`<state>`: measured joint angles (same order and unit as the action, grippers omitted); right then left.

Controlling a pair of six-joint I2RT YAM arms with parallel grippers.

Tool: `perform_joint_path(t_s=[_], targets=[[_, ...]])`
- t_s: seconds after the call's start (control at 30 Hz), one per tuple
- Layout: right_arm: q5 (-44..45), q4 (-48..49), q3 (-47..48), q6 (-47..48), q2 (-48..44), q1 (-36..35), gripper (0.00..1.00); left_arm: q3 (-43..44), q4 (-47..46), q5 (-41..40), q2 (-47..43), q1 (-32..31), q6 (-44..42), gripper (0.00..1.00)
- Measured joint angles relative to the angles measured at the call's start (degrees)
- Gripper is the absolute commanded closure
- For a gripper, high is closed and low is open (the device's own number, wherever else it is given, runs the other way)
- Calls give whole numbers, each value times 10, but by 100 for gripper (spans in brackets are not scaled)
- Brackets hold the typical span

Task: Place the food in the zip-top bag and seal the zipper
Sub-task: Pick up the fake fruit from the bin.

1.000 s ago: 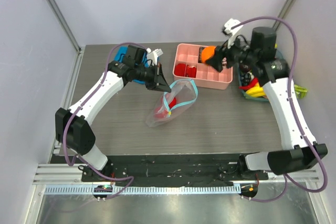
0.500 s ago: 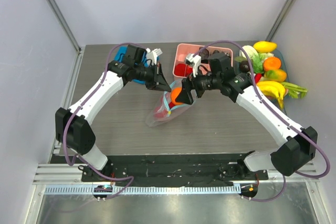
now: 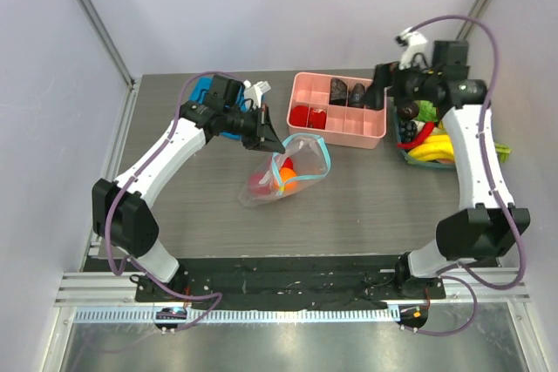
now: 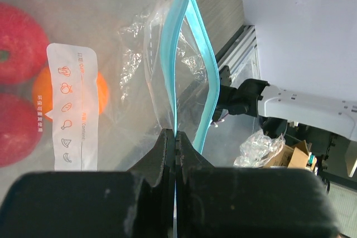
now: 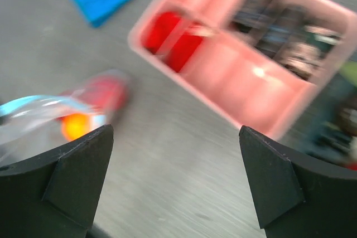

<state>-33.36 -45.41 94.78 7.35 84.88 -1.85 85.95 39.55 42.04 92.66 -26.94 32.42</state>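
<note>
The clear zip-top bag lies in the middle of the table with its mouth held up and open. My left gripper is shut on its teal zipper strip. Inside the bag are an orange and red round pieces; in the left wrist view they show behind the white label. My right gripper is open and empty, raised over the right end of the pink tray. More food lies at the far right: a yellow banana bunch, a red piece and green pieces.
A pink compartment tray stands behind the bag, with red and dark items in it. A folded blue cloth lies at the back left under my left arm. In the right wrist view the tray and the bag are blurred.
My right gripper carried the orange from the far right to the bag's mouth, let it go inside, then swung back to the right, open. The left gripper has not moved.
</note>
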Motion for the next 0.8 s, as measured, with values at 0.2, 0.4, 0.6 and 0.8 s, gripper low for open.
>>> perform_joint_path(t_s=[0.2,0.4,0.6,0.8], targets=[[35,-87,96,54,72,186,1,0,1,-4,0,0,-2,100],[104,-158,141,117,96,304,0,1,1,-12,0,0,-3,100],[165,-195,146,168,130,302,0,18,15,-26,0,0,-24,100],[226,-204,144,204,200,285,1,20,15,-28,0,0,-32,100]])
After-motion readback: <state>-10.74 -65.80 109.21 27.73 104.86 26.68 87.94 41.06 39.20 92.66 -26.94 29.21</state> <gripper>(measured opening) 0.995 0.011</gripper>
